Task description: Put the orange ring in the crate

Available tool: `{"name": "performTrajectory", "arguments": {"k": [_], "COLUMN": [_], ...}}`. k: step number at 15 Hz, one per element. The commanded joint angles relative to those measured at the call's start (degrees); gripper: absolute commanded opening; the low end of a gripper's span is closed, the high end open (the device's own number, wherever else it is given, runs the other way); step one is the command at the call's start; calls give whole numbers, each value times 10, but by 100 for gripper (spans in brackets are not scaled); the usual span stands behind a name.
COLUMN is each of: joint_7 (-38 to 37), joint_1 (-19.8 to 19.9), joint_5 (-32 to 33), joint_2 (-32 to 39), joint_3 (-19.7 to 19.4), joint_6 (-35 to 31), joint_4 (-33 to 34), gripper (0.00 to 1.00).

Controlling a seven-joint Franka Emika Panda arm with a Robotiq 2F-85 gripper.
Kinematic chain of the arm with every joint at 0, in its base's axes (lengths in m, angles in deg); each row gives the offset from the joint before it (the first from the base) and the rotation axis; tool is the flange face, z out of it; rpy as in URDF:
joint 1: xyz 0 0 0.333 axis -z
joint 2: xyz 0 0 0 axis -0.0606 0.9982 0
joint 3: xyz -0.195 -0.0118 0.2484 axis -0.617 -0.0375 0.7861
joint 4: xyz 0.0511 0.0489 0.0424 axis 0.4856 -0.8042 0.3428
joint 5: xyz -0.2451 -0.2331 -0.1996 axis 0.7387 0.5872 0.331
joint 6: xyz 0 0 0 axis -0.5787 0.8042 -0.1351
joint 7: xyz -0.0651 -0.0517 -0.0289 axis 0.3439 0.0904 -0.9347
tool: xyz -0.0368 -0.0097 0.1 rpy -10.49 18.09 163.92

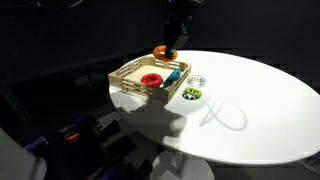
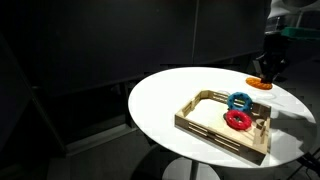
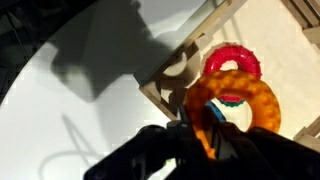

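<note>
Jaws gripped the thick orange doughnut-shaped ring (image 1: pixel 160 52), roughly flat, hole facing up, above the tan slotted crate's (image 1: pixel 125 80) far rim.

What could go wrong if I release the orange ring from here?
1. The orange ring, held in the gripper, hangs near the far edge of the crate in both exterior views; released now, it may hit the rim or table.
2. The red ring and blue ring lie inside; landing on them, it could bounce out.

Red ring (image 1: pixel 151 79) beside blue ring (image 1: pixel 172 74); green ring (image 1: pixel 191 95) on table (image 1: pixel 260 110).
</note>
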Motion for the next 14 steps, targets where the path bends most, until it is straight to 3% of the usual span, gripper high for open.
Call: {"name": "performTrajectory", "arguments": {"k": [1, 6, 13, 14], "joint_7": [17, 3, -61, -66], "joint_1": [-8, -25, -47, -49], "joint_5": [-21, -10, 81, 92], "joint_2": [-3, 10, 25, 27], "joint_3": [12, 30, 45, 46], "joint_6": [15, 7, -66, -70], "joint_4": [-1, -13, -40, -42], "gripper": [7, 7, 8, 38]}}
